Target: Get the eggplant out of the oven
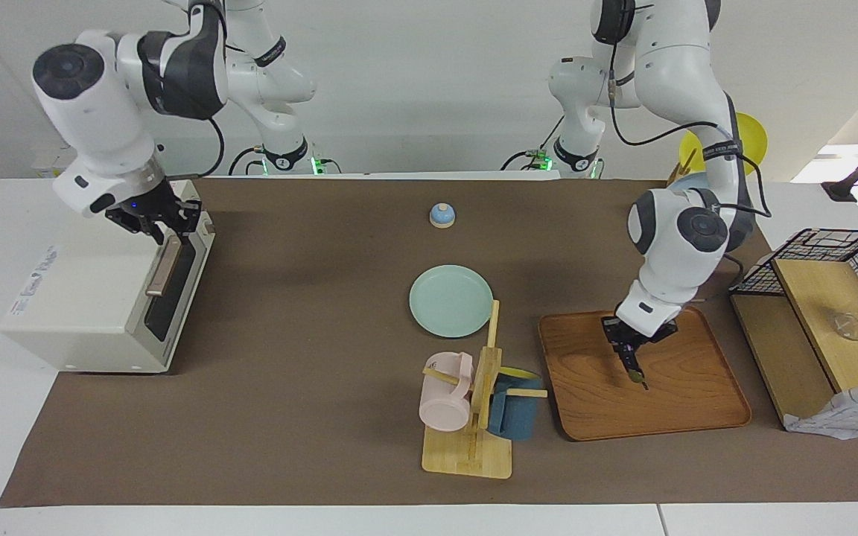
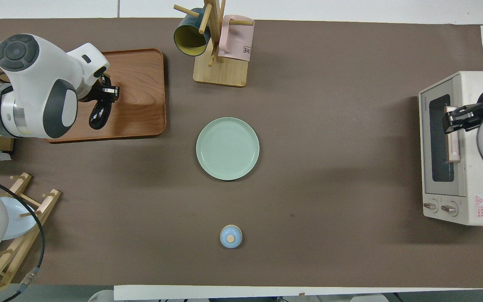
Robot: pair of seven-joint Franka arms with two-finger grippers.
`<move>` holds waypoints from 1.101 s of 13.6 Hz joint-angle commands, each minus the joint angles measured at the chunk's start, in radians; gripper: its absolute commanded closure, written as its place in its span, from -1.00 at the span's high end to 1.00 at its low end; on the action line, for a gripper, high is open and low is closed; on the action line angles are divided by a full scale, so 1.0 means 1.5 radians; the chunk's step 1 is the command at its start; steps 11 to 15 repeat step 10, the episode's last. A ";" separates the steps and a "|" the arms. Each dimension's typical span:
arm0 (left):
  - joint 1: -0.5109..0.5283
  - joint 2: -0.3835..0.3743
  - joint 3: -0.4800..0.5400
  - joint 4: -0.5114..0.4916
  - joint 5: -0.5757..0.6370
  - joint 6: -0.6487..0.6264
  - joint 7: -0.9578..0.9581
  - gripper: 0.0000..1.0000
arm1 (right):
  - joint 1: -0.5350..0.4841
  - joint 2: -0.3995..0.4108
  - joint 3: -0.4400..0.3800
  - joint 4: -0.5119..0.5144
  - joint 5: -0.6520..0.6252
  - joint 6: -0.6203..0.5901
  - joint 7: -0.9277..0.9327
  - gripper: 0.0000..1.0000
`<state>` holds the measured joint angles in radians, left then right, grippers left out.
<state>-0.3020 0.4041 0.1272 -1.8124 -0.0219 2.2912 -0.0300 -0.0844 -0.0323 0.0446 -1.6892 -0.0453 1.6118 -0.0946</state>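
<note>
The eggplant (image 1: pixel 636 371), dark and slender with a greenish tip, hangs from my left gripper (image 1: pixel 628 356), which is shut on it low over a wooden tray (image 1: pixel 686 398). Its tip is close to the tray's surface. In the overhead view the eggplant (image 2: pixel 99 115) shows below the left gripper (image 2: pixel 108 91), over the tray (image 2: pixel 141 84). The cream-white oven (image 1: pixel 94 298) stands at the right arm's end of the table with its dark glass door shut. My right gripper (image 1: pixel 159 227) is at the oven's bar handle (image 1: pixel 161 272). It also shows in the overhead view (image 2: pixel 453 119), by the oven (image 2: pixel 455 201).
A pale green plate (image 1: pixel 451 300) lies mid-table. A small blue bell (image 1: pixel 442 215) sits nearer to the robots. A wooden mug rack (image 1: pixel 474 417) with a pink and a blue mug stands beside the tray. A wire basket and wooden boxes (image 1: pixel 824 298) stand at the left arm's end.
</note>
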 commanded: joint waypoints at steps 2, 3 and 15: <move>-0.001 -0.067 -0.007 0.001 -0.003 -0.016 -0.013 1.00 | -0.006 0.008 0.000 0.076 0.035 -0.065 0.049 1.00; 0.017 -0.106 -0.010 0.011 -0.008 -0.093 -0.015 1.00 | -0.006 0.008 0.001 0.098 0.035 -0.092 0.049 1.00; 0.018 -0.215 -0.009 0.227 -0.019 -0.556 -0.022 1.00 | -0.012 0.018 -0.032 0.164 0.033 -0.186 0.049 1.00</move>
